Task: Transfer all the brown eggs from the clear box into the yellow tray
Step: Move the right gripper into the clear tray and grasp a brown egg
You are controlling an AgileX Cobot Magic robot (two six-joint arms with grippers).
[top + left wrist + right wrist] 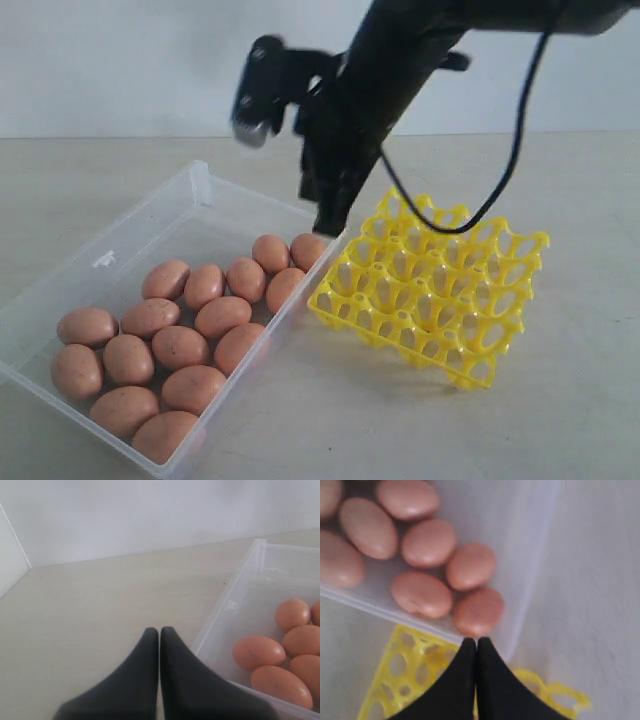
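Note:
Several brown eggs (180, 345) lie loose in the clear box (110, 255) on the left of the exterior view. Beside it on the right stands the yellow tray (435, 290), with no egg in its cups. My right gripper (330, 222) hangs shut and holding nothing above the gap between box and tray, near the box's far right corner. In the right wrist view its tips (476, 642) sit just short of a brown egg (478, 611) inside the box wall. My left gripper (159, 631) is shut and holding nothing, over bare table beside the clear box (235, 605).
A white wall (120, 60) rises behind the table. A black cable (500, 190) loops from the right arm down over the tray. Bare table (560, 400) lies to the right of the tray and in front of it.

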